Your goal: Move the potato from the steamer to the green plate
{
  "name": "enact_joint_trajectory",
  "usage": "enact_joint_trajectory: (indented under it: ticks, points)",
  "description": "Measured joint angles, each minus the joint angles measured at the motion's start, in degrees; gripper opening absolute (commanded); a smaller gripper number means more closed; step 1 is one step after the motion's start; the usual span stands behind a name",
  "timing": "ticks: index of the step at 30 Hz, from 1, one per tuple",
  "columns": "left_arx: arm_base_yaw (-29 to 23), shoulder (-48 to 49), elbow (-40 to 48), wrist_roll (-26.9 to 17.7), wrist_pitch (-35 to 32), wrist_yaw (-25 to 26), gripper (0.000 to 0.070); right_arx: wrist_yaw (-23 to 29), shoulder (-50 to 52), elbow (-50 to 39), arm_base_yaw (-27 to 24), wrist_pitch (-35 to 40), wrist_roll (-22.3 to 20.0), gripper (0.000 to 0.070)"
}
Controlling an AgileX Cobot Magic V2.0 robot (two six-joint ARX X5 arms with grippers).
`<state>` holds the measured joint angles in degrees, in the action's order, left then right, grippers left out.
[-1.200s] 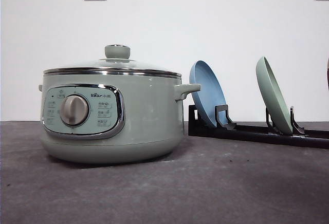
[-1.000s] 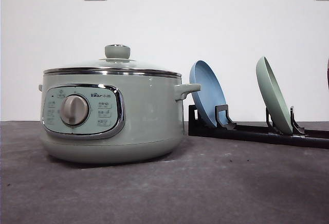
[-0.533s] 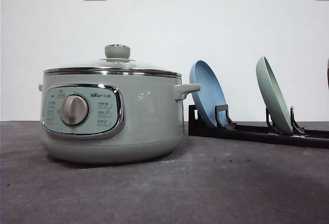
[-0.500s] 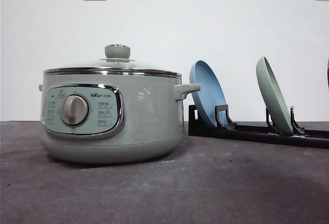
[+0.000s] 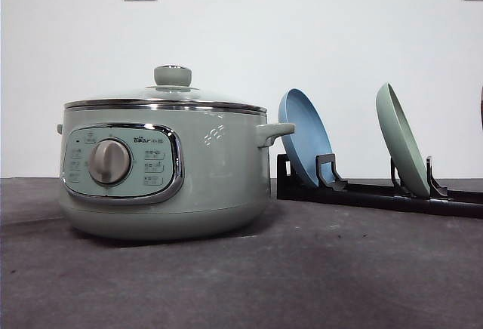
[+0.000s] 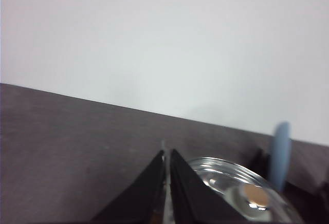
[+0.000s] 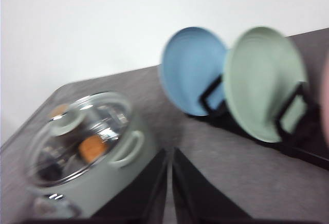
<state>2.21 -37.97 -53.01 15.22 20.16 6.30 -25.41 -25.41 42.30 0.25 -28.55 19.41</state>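
While the steamer (image 5: 162, 170) sits at centre left of the front view with its glass lid (image 5: 164, 96) seated on the rim, the potato (image 7: 93, 148) is inside it, seen as an orange lump through the glass at lower left of my right wrist view. My left gripper (image 6: 167, 170) has its jaws pressed together, the two dark fingers meeting at a thin seam at bottom centre of the left wrist view, just beside the lid's near edge and apart from it. My right gripper (image 7: 169, 170) likewise has its jaws closed with only a narrow slit between them, over bare table (image 5: 339, 269) between the steamer's side handle (image 7: 126, 149) and the rack (image 5: 377, 193). The green plate (image 5: 401, 140) stands tilted on edge in the black rack at right of the front view, with the blue plate (image 5: 304, 136) in the slot beside it, nearer the steamer's handle. Open dark tabletop runs across the whole lower front view, unobstructed ahead of the steamer and rack. Both wrist views are blurred, so fine edges are uncertain.
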Motion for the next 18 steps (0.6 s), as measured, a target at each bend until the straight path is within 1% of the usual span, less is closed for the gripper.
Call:
enact_joint_trajectory:
  ticks: [3, 7, 9, 13, 16, 18]
  points:
    - [1.83, -4.2, -6.14, -1.32, 4.47, 2.15, 0.0005, -4.24, -4.69, 6.09, 0.0, -3.47, -2.68, 0.0006]
    - [4.49, -9.01, -12.71, -3.02, 10.04, 6.97, 0.0005, -8.49, -10.31, 12.66, 0.22, -8.94, -6.44, 0.0005]
    - [6.05, -10.7, -15.62, -4.2, 13.2, 9.14, 0.0005, -10.11, -12.57, 14.91, 1.25, -11.05, -8.34, 0.0006]
    - [9.59, -13.16, -19.93, -7.44, 19.54, 12.24, 0.0005, -10.54, -15.99, 17.83, 4.93, -14.62, -12.15, 0.0006]
    - [12.31, -14.07, -20.46, -10.3, 23.2, 14.07, 0.0005, -10.63, -17.65, 18.67, 8.17, -15.73, -14.72, 0.0005]
    - [14.04, -14.33, -20.46, -11.77, 25.31, 14.88, 0.0005, -10.6, -18.34, 18.67, 9.88, -15.9, -15.61, 0.0006]
